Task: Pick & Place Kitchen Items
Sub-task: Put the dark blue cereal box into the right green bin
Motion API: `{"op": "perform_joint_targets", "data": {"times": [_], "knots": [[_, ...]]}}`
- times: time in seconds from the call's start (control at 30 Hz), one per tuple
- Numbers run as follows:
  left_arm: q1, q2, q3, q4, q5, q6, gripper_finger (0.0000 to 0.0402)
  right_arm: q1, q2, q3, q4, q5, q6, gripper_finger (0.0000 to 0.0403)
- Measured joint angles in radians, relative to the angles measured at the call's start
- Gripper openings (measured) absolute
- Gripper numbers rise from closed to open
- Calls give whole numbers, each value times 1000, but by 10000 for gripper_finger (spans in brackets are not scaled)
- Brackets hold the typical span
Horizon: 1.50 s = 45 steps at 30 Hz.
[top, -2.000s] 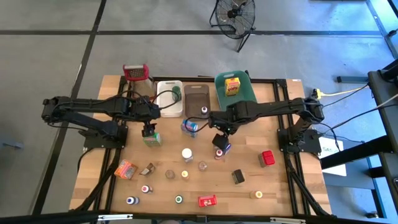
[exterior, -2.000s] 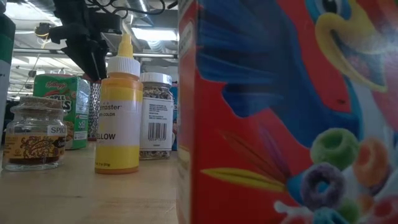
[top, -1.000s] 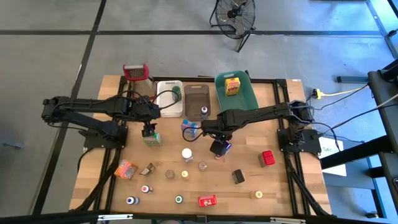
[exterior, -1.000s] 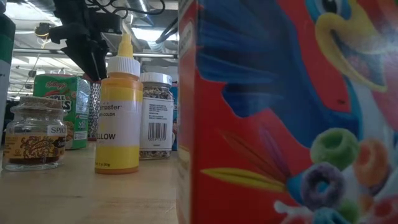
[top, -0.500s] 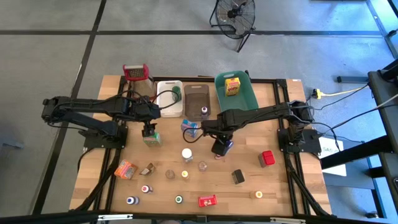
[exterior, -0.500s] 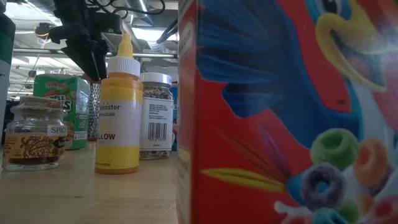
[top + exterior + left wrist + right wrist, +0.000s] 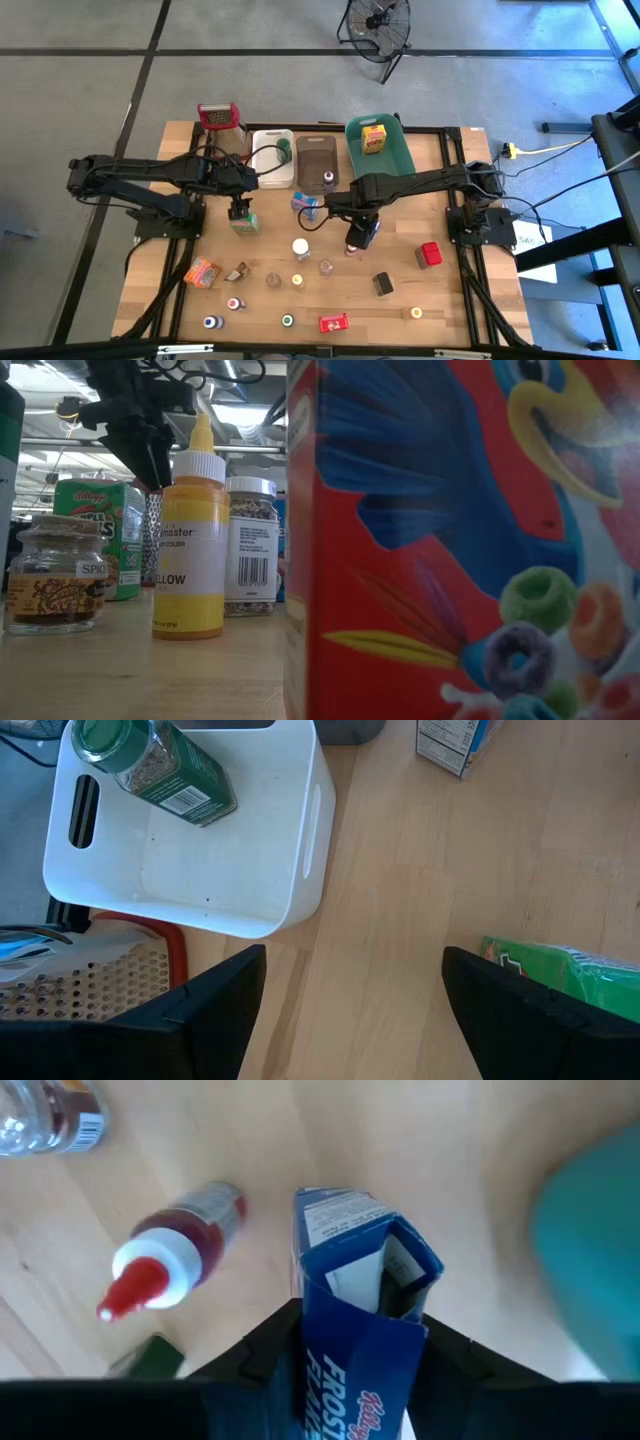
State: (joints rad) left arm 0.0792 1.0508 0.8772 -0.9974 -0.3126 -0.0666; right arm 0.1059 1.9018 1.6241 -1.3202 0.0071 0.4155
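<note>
In the middle of the high view, the right tool (image 7: 358,238) has dropped over a small blue cereal box (image 7: 357,236) that stood just right of centre on the table (image 7: 450,290). A second ago its fingers were spread wide above that box; now they have narrowed onto it. The right wrist view shows this plainly: the blue cereal box (image 7: 352,1280) stands upright between the two dark fingers, which press against its sides. So the tool has closed on the box, though the box does not look lifted yet; in the high view it sits at the same spot on the table as before. I judge the grasp step to be just finishing, with the lift and the carry to a bin to come. The teal bin (image 7: 395,155) in the upper middle of the frame, which already holds a yellow box (image 7: 373,137), is the nearest one.

A bottle with a red cap (image 7: 165,1265) stands upright just beside the box in the right wrist view, close enough that a careless lift could nudge it.

The left tool (image 7: 240,209) has not moved over the last two seconds. It hangs above a green box (image 7: 243,222) left of centre, fingers wide apart and holding nothing; the left wrist view shows bare wood between them, the green box (image 7: 570,978) at lower right, and a white bin (image 7: 290,870) with a green-capped jar (image 7: 150,765) at upper left.
</note>
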Motion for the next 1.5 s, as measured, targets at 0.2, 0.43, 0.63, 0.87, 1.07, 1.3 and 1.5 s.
{"op": "perform_joint_targets", "data": {"times": [0.2,0.43,0.63,0.87,1.07,1.3,1.5], "knots": [[0,0,0,0,0,0,299,20,0,212,-251,124,27,140],[0,0,0,0,0,-1,299,7,-43,433,-247,197,-159,139],[0,0,0,2,0,0,299,-69,-107,489,-251,255,-357,139],[0,0,0,2,0,-3,299,-236,-162,484,-251,298,-643,139],[0,0,0,3,0,-17,299,-393,-167,463,-251,164,-797,139],[0,0,0,3,0,4,299,-479,-248,265,-252,146,-828,139],[0,0,0,3,0,2,299,-536,-452,-13,-234,121,-801,139]]}}
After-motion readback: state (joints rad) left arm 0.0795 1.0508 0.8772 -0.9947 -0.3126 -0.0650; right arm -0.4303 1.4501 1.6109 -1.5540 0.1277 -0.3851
